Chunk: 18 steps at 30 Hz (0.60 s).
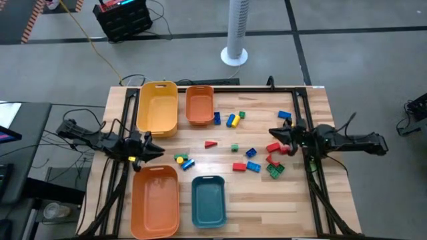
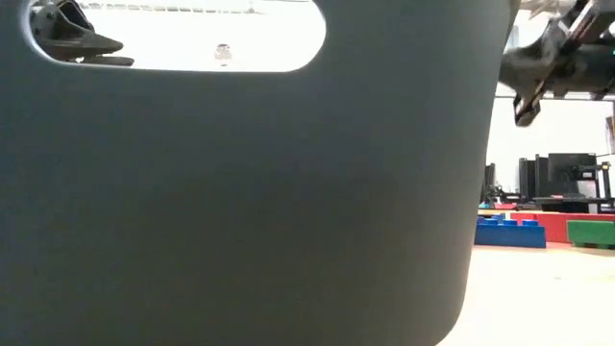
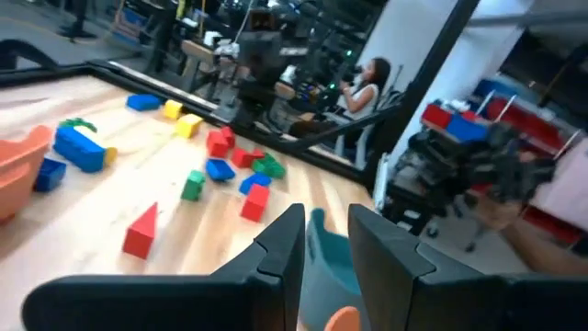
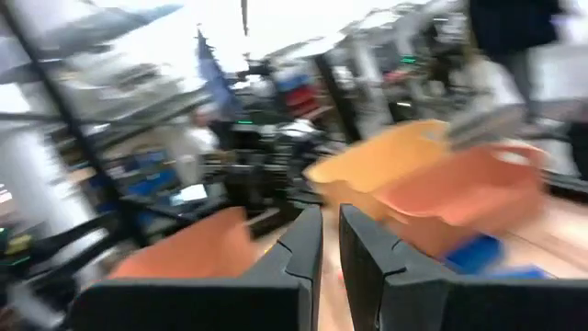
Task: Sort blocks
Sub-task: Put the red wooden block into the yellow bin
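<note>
Left gripper (image 1: 159, 151): fingers slightly apart, apparently empty, just beside the yellow and blue blocks (image 1: 183, 161).
Right gripper (image 1: 272, 133): slightly open, near red blocks (image 1: 273, 147).

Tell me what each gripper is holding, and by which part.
Left gripper: nothing visible between its fingers. Right gripper: slightly open, and nothing shows between its fingers.

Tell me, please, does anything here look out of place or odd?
One thing: the teal bin stands right against the low camera, filling most of its view. Otherwise nothing; the blocks lie loose on the table, still unsorted.
</note>
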### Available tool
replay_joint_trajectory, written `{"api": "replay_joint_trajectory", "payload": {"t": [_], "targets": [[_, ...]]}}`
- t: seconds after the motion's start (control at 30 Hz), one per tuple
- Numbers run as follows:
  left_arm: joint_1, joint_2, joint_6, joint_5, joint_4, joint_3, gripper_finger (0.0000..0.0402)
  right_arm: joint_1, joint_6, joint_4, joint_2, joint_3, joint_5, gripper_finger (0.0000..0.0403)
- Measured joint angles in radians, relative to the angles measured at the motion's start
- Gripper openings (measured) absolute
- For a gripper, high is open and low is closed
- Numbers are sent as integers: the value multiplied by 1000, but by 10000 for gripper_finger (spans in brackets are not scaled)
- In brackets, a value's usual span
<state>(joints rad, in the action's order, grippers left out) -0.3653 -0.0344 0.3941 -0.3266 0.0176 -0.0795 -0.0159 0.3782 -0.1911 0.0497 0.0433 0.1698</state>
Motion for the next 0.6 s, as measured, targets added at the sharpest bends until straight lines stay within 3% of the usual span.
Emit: {"api": "replay_joint_trajectory", "payload": {"t": [0.2, 0.3, 0.47, 0.6], "targets": [[0, -77, -45, -20, 2, -30, 81, -130, -105, -7, 123, 117, -3, 54], [0, -111, -82, -82, 1, -57, 81, -196, -105, -20, 234, 145, 16, 54], [1, -211, -116, -102, -24, -154, 81, -286, -99, -105, 493, 193, 151, 54], [35, -361, -86, -141, -167, -305, 78, -282, -98, -139, 683, 278, 233, 54]]}}
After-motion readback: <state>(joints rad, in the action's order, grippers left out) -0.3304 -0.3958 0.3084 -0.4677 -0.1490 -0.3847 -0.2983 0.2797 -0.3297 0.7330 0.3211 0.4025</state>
